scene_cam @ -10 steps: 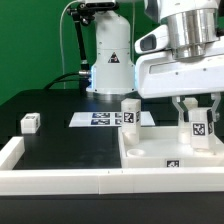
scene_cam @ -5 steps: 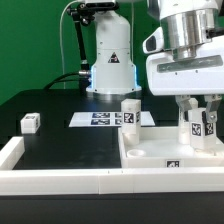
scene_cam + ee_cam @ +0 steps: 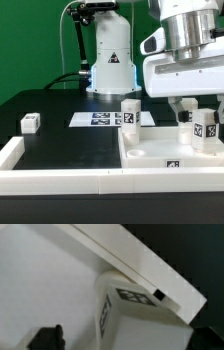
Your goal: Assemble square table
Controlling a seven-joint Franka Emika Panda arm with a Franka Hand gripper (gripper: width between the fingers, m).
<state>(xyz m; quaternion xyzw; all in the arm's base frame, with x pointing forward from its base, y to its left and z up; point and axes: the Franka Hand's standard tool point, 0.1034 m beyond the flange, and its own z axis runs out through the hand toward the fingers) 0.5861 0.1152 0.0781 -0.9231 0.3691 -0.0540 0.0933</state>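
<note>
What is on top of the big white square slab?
Three white legs stand upright on the slab: the corner post, a second post and a third, between the open gripper's fingers. What lies beneath each is covered, so how they join cannot be seen.

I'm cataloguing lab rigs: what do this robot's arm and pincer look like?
The arm is white and pale grey. Its base glows blue and bears a triangular warning sticker, with black cables looping beside it. The pincer has a boxy white body and pale grey fingers with black pads.

Three leg posts (image 3: 129, 112); one slab (image 3: 150, 150); one marker board (image 3: 100, 119)
</note>
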